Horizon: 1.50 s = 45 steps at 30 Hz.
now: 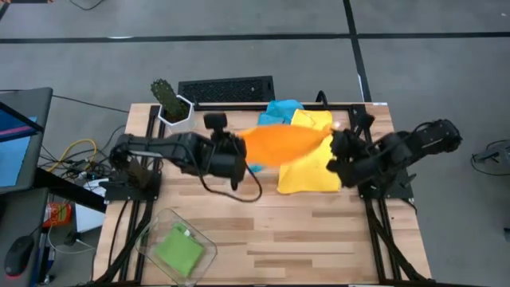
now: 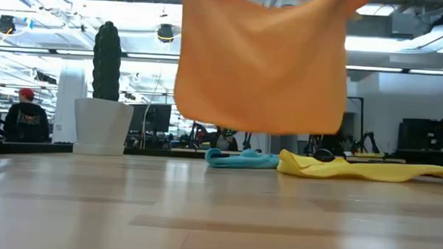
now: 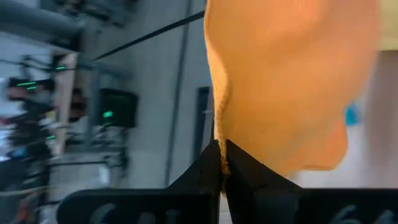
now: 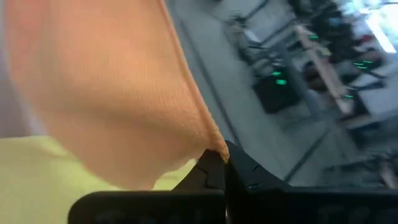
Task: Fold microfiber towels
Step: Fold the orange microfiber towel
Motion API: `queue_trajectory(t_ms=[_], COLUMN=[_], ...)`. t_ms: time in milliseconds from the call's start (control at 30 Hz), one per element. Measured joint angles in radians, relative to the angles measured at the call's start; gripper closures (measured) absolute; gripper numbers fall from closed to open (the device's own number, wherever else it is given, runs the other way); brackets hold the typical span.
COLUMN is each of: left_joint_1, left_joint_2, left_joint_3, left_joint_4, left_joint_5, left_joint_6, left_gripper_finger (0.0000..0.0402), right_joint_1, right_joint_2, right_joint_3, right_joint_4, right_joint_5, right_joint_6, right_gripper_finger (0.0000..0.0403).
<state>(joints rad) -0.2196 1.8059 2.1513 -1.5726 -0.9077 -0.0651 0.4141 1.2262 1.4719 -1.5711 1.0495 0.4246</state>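
Two dark two-finger grippers hold one orange microfiber towel (image 1: 283, 143) stretched between them above the table's centre. Left gripper (image 3: 222, 163): fingers pressed together on a bunched corner of the cloth, no gap visible. Right gripper (image 4: 219, 163): fingers likewise closed on the opposite corner. In the high view both fingertip pairs are largely hidden by the arms and the cloth itself; the left gripper (image 1: 239, 151) sits at centre-left, the right gripper (image 1: 335, 147) at centre-right. In the low view the orange towel (image 2: 260, 63) hangs as a sheet clear of the tabletop, its upper corners and both grippers cut off by the frame's top.

Beneath and behind it, a folded yellow microfiber towel (image 1: 307, 171) lies on the light wooden slatted table (image 1: 303, 239), partly covered from above by the orange cloth. Only a small part of a light blue microfiber towel (image 1: 283, 109) shows beyond it, toward the upper centre. At lower left, a folded green microfiber towel (image 1: 179, 249) rests in a clear plastic tray (image 1: 151, 231). A green cactus in a white pot (image 1: 171, 104) stands at upper left.
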Motion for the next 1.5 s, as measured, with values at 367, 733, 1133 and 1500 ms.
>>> queue_trajectory(t_ms=[367, 733, 1133, 1500], left_joint_1=[0.0, -0.313, -0.524, -0.525], left_joint_2=[-0.006, -0.003, -0.006, -0.006], left_joint_3=[-0.09, -0.535, -0.636, -0.735], left_joint_4=[0.021, 0.223, 0.597, 0.632], left_joint_5=[0.141, 0.339, 0.466, 0.511], left_joint_6=[-0.091, -0.503, -0.753, -0.873], left_gripper_finger=[0.0401, 0.0401, 0.0401, 0.0401], right_joint_1=[0.11, 0.549, 0.686, 0.659], right_joint_2=[-0.01, 0.161, 0.386, 0.37], right_joint_3=[-0.151, -0.34, -0.34, -0.337], right_joint_4=[0.015, 0.323, 0.718, 0.656], right_joint_5=[-0.215, -0.396, -0.506, -0.544], right_joint_6=[0.259, 0.657, 0.764, 0.754], right_gripper_finger=[0.0394, 0.0394, 0.0394, 0.0393])
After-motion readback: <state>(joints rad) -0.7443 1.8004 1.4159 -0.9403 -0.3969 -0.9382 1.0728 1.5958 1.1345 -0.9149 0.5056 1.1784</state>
